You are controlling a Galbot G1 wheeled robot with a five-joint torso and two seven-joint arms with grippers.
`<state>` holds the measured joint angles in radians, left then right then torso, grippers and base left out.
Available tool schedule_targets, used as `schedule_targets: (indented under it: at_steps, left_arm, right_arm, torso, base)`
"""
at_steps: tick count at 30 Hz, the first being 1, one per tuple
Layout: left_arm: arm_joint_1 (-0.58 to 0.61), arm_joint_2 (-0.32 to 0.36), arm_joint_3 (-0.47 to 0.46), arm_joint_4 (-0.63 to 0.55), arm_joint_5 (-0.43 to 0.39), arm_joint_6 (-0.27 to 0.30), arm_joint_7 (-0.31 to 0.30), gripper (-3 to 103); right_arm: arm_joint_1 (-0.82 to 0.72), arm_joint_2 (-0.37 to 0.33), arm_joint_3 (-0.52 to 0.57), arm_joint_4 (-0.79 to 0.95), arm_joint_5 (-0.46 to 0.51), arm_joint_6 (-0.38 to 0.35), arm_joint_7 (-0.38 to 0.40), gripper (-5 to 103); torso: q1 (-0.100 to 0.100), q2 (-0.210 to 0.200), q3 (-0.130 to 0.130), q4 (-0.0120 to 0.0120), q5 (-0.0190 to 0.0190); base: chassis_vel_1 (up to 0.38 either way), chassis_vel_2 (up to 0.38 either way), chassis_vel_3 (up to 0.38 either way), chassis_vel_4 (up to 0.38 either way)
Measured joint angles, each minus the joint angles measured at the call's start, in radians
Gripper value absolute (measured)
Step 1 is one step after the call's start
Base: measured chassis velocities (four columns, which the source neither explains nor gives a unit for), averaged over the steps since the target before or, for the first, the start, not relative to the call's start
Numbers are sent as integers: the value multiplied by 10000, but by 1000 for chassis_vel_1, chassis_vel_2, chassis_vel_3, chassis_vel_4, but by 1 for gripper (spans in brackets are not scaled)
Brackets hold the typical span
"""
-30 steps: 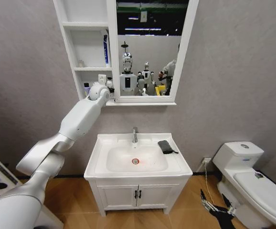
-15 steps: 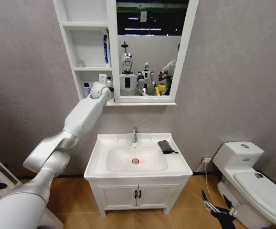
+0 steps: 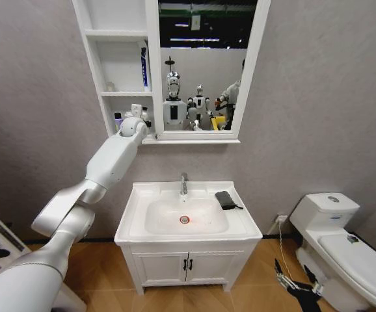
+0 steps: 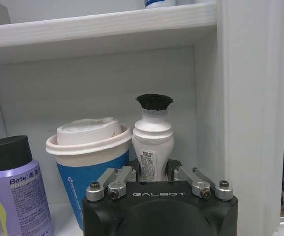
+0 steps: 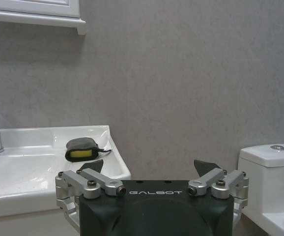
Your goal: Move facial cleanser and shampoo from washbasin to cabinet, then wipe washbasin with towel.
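Observation:
My left gripper (image 4: pixel 153 169) reaches into the bottom shelf of the cabinet (image 3: pixel 124 94) and is shut on a white bottle with a black brush head. I cannot tell whether this is the shampoo or the facial cleanser. The bottle stands upright beside a paper cup (image 4: pixel 90 147). A blue tube (image 3: pixel 144 67) stands on the shelf above. The dark towel (image 3: pixel 225 199) lies on the washbasin (image 3: pixel 142 192) rim, right of the tap. My right gripper (image 5: pixel 149 167) hangs open and low beside the basin.
A purple spray bottle (image 4: pixel 16 184) stands on the same shelf, on the cup's other side. The mirror frame (image 4: pixel 245 98) stands close beside the bottle. A toilet (image 3: pixel 344 240) stands to the right of the basin.
The left wrist has shifted slightly left and down at the bottom shelf. The towel and the right arm have not moved.

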<state>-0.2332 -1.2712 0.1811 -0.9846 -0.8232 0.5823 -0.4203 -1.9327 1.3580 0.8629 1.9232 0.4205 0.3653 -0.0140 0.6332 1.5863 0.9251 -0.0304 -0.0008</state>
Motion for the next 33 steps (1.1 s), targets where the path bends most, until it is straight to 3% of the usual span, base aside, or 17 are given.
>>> schedule_targets:
  at_steps: [18, 26, 27, 29, 33]
  left_arm:
    - [-7, -90, 89, 171, 77, 25, 46, 25]
    - [100, 1, 122, 30, 59, 122, 37, 57]
    - [100, 1, 122, 30, 59, 122, 37, 57]
    - [158, 86, 146, -91, 3, 140, 29, 68]
    - [270, 298, 233, -393, -180, 191, 0, 79]
  right_arm:
    - [-39, -18, 71, -58, 107, 45, -17, 100]
    - [8, -26, 75, -72, 107, 45, -23, 100]
    - [8, -26, 75, -72, 107, 45, -23, 100]
    - [20, -25, 68, -81, 104, 43, -23, 100]
    - [35, -26, 58, -113, 86, 43, -24, 100]
  torso:
    - [-1, 1, -1, -1, 2]
    - [-1, 1, 0, -1, 0]
    - [-1, 1, 0, -1, 0]
    - [-1, 1, 0, -1, 0]
    - [-1, 0, 0, -1, 0]
  base:
    - [0, 0, 0, 0]
    - [0, 0, 0, 0]
    - [0, 0, 0, 0]
    - [0, 0, 0, 0]
    - [0, 0, 0, 0]
